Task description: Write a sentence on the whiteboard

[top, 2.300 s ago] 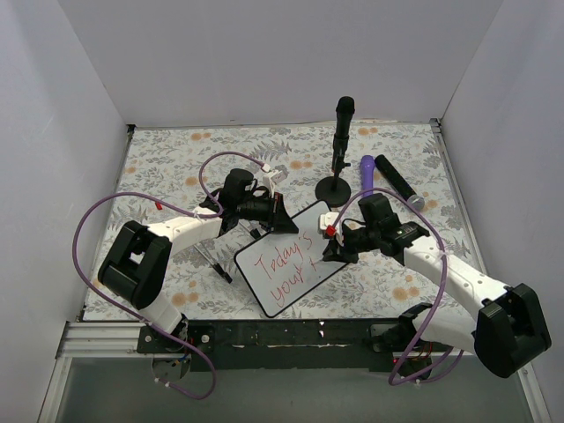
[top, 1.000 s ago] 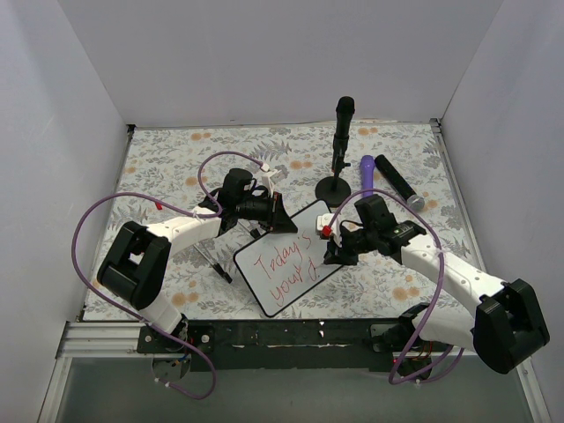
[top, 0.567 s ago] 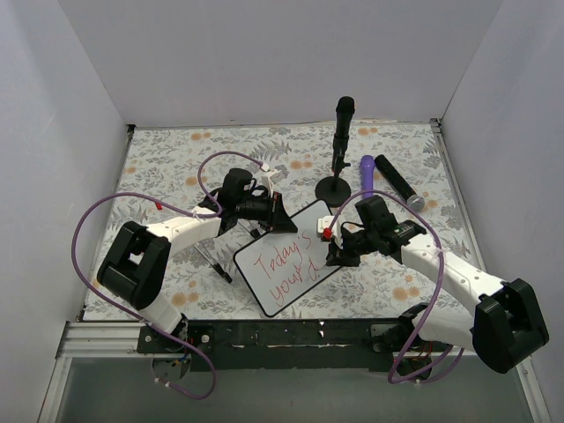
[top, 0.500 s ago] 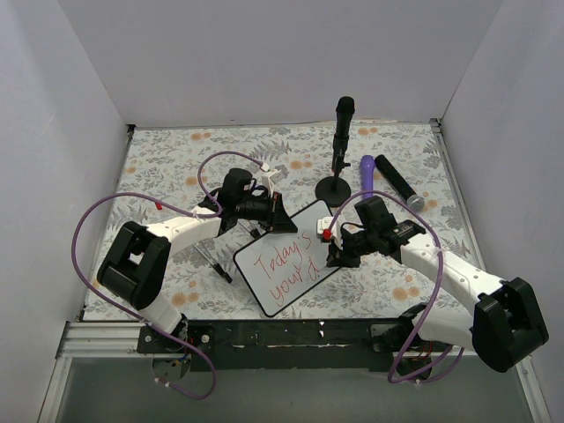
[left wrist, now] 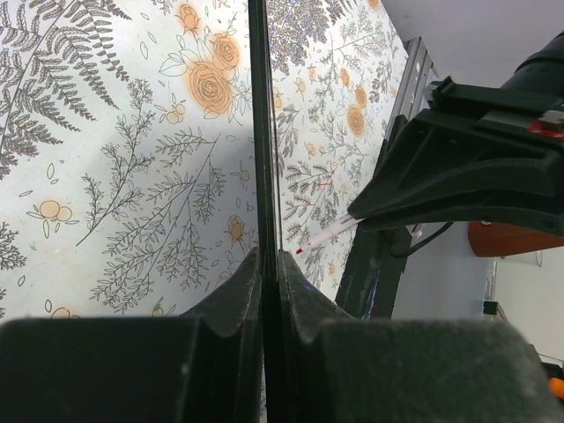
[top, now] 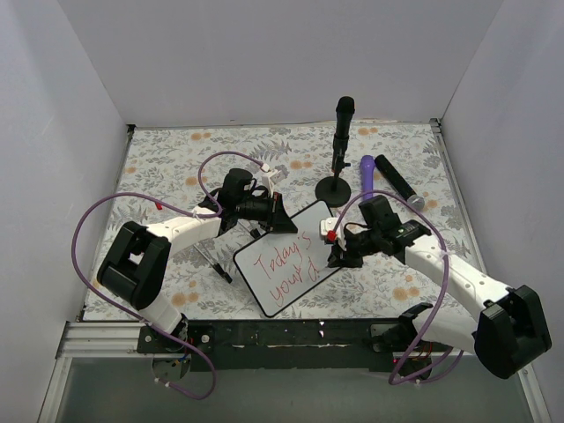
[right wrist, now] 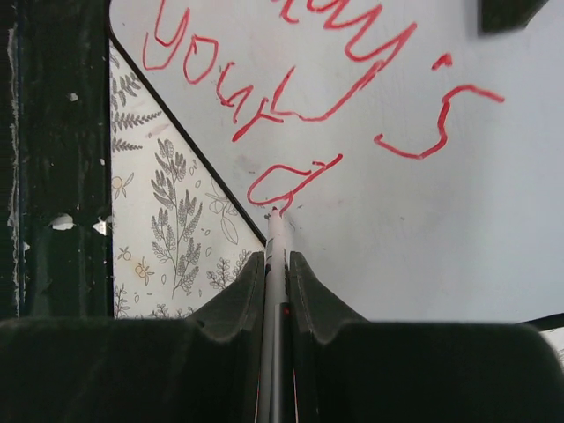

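Observation:
The whiteboard (top: 284, 257) lies tilted on the floral table, black-framed. It fills the right wrist view (right wrist: 423, 211) and shows edge-on in the left wrist view (left wrist: 263, 159). The sentence (top: 291, 264) reads "Today's your" in red, plus a fresh looped stroke (right wrist: 291, 181). My left gripper (top: 280, 218) is shut on the board's far edge (left wrist: 267, 264). My right gripper (top: 333, 251) is shut on a red marker (right wrist: 276, 242). The marker's tip touches the board at the loop's lower end, near the board's right edge.
A black microphone on a round stand (top: 340, 141) stands behind the board. A purple cylinder (top: 367, 173) and a black microphone (top: 397, 181) lie at the back right. The black front rail (right wrist: 53, 159) runs close beside the board's near edge. White walls enclose the table.
My right gripper has shifted a little while drawing a new red looped stroke after "your". The left gripper and the board have stayed still.

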Tool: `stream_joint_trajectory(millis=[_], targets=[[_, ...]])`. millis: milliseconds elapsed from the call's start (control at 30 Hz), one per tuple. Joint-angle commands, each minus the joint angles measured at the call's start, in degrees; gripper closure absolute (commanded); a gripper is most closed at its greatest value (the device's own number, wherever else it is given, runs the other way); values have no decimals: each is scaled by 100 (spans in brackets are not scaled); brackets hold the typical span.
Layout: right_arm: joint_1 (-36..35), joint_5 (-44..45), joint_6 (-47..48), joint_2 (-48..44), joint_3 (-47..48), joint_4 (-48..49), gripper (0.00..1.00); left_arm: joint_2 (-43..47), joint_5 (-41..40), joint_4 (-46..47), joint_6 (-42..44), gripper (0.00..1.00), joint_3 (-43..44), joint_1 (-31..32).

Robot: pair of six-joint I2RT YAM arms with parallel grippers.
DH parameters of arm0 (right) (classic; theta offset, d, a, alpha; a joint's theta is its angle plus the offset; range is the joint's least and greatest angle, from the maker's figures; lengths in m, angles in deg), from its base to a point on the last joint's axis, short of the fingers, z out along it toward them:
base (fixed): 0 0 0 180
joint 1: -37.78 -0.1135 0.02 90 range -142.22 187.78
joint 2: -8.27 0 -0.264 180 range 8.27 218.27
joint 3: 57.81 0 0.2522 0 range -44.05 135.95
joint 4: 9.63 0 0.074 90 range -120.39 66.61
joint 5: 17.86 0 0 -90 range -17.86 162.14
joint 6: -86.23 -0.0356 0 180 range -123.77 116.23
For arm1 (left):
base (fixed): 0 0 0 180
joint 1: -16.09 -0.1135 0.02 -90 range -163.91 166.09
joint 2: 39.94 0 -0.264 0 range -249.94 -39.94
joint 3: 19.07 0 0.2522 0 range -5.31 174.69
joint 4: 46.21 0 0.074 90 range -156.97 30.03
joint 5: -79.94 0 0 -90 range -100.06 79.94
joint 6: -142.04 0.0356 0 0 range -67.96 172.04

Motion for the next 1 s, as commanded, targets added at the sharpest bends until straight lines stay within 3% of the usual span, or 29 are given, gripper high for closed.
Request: stream_joint_trajectory(millis=[0,267,967], targets=[[48,-580,258,-368,245,-50,99,309,15,206,594,100,-4,4],[329,-492,21,-571,42,442,99,317,24,206,576,100,-4,4],[365,-667,205,-483,104,442,99,352,33,215,559,100,-22,4]])
